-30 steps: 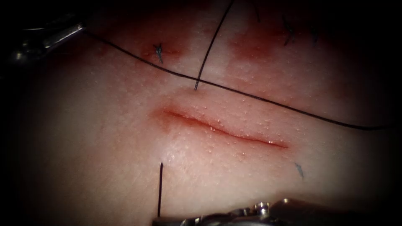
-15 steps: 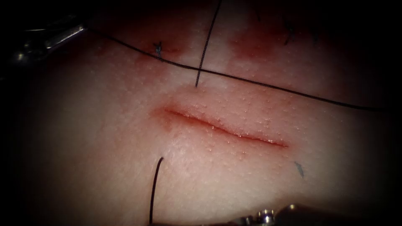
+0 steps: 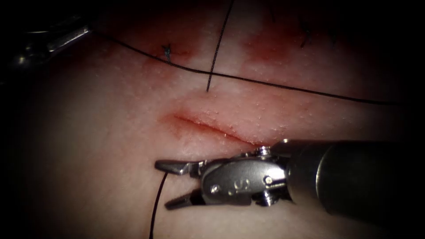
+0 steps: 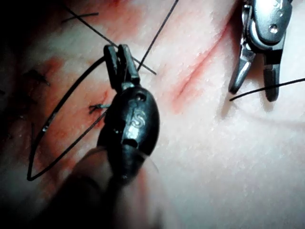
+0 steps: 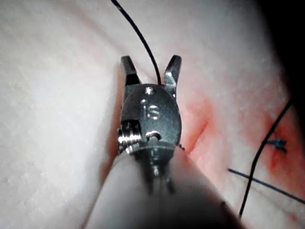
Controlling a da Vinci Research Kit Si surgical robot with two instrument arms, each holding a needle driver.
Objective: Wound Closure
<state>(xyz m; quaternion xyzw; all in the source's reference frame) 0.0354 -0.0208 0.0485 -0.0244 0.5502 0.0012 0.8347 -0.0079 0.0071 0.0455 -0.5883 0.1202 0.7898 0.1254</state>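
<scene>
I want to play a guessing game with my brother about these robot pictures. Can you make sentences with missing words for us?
1. The right tool's jaws are ___.
2. A strand of thread runs ___ the right tool's two jaws, which grip nothing.
3. The left tool's jaws are ___.

Missing words: open; between; shut.

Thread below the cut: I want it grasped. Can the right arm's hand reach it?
Probably yes: the right hand, jaws open, empty, straddles that thread; nothing lies between. Left hand grips the upper strand's needle.
</scene>
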